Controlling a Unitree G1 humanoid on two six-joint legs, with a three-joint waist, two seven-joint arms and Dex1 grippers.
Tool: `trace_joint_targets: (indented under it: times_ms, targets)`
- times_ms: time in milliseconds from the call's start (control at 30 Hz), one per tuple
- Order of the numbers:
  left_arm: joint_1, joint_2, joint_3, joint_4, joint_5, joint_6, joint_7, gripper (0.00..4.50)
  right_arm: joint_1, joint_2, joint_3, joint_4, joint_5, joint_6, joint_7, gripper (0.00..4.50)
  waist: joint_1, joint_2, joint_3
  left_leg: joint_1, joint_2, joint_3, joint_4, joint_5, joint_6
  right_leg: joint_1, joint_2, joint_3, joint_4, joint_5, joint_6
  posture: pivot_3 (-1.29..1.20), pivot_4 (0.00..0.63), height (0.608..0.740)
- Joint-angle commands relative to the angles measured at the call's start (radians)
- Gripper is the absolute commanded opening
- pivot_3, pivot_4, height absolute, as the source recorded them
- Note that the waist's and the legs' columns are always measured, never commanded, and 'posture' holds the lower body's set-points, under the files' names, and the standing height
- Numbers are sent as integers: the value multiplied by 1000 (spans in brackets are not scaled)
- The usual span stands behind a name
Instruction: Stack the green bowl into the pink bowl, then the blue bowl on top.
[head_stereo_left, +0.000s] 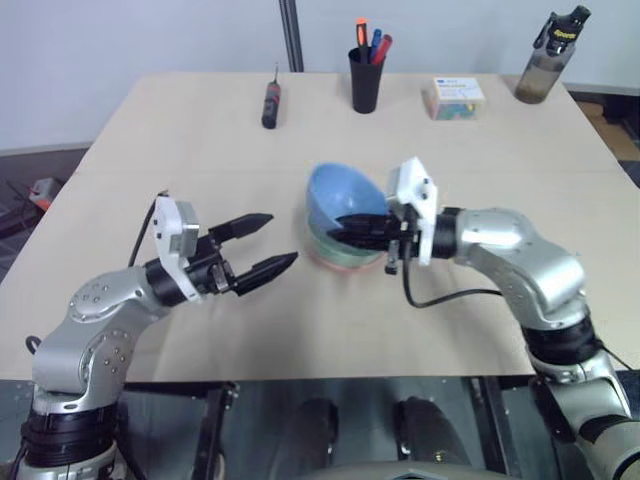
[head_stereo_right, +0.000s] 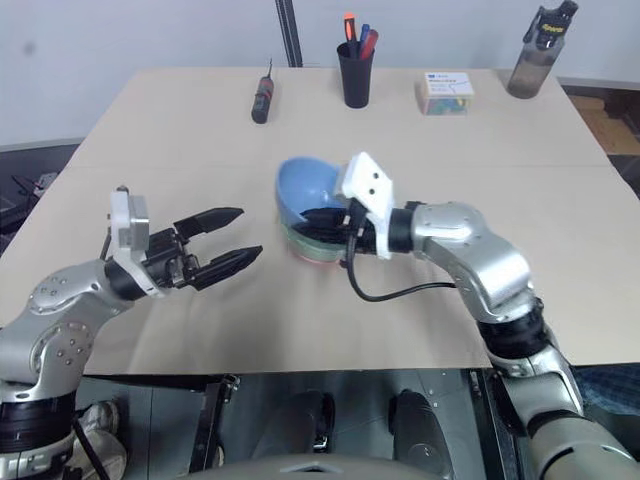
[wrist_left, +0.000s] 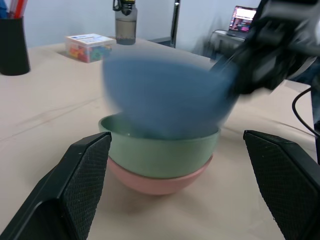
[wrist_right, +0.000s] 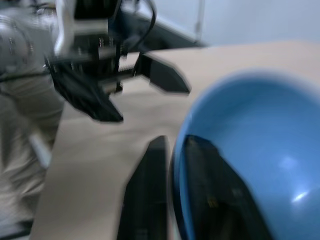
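Two bowls are sitting nested on the bench (head_stereo_left: 180, 330) — the green bowl (wrist_left: 160, 150) in the pink bowl (wrist_left: 160, 181). The right gripper (wrist_right: 172, 165) is pinching the tilted blue bowl (head_stereo_left: 345, 195) over them — the left gripper (head_stereo_left: 262, 246) is hanging spread wide beside.

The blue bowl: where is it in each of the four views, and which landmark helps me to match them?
Left eye view: blue bowl, centre, tilted over the green bowl.
Right eye view: centre, a little left.
Left wrist view: upper middle, blurred, above the green and pink bowl.
Right wrist view: right half, its rim between the right hand's fingers.
Shared landmark: the right hand at the bowl's rim.
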Motion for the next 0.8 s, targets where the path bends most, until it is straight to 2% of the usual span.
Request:
trace_joint_targets:
  times_ms: [33, 133, 233, 367, 400, 500, 533, 633, 700, 800]
  targets:
    - [10, 16, 18, -84, 1, 4, 43, 4500, -3, -34, -21, 6, -30, -98, 28, 2398, 0, 0, 0, 0, 0, 0, 0, 0, 0, 0, 0, 0, 0, 0, 0, 0, 150, 740]
    - [19, 8, -1, -93, 60, -31, 75, 4500, 28, -89, -79, -53, -18, -118, 29, 3628, -2, 0, 0, 0, 0, 0, 0, 0, 0, 0, 0, 0, 0, 0, 0, 0, 150, 740]
    - [19, -33, -15, -54, 105, -96, 89, 4500, 94, -157, -171, -145, 9, -125, 15, 3628, 0, 0, 0, 0, 0, 0, -1, 0, 0, 0, 0, 0, 0, 0, 0, 0, 150, 740]
    - [10, -34, -46, -23, 144, -104, 88, 4500, 212, -269, -311, -224, 54, -104, 25, 3628, 5, 0, 0, -1, 0, 0, -1, 0, 0, 0, -1, 0, -1, 0, 0, 0, 150, 740]
    - [13, -18, -46, -14, 125, -86, 62, 4500, 239, -296, -361, -236, 78, -65, 14, 3628, 6, 0, 0, -1, 0, 0, -1, 0, 0, 0, -1, 0, -1, 0, 0, 0, 150, 740]
    - [25, 30, -22, 27, 56, -44, -37, 4500, 385, -405, -516, -277, 109, -25, 26, 4390, 3, 0, 0, 0, 0, 1, -1, -3, 4, 0, -1, 0, -1, 0, 0, 0, 150, 740]
    - [20, 30, -22, 30, 67, -44, -20, 4500, 422, -424, -554, -277, 104, -36, 23, 4456, 3, 0, 0, 0, 0, 1, -1, -3, 4, 0, -1, 0, -1, 0, 0, 0, 150, 740]
    - [18, 45, -13, 44, 122, -50, 29, 4500, 528, -482, -650, -295, 94, -69, 34, 4456, 1, 0, 0, 0, 0, 1, -1, -3, 5, 0, -1, 0, -1, 0, 0, 0, 150, 740]
    - [45, 75, 18, 48, 88, -37, -24, 4500, 620, -514, -744, -323, 124, -58, 68, 4456, -1, 0, 0, 1, 1, 2, -1, -3, 5, 0, 0, 2, 0, 0, 0, 0, 150, 740]
    - [49, 106, 25, 72, 86, -40, -60, 4500, 685, -529, -805, -335, 152, -55, 76, 4456, -2, 0, 0, 1, 2, 2, -1, -3, 5, 1, 1, 2, 0, 0, 0, 0, 150, 740]
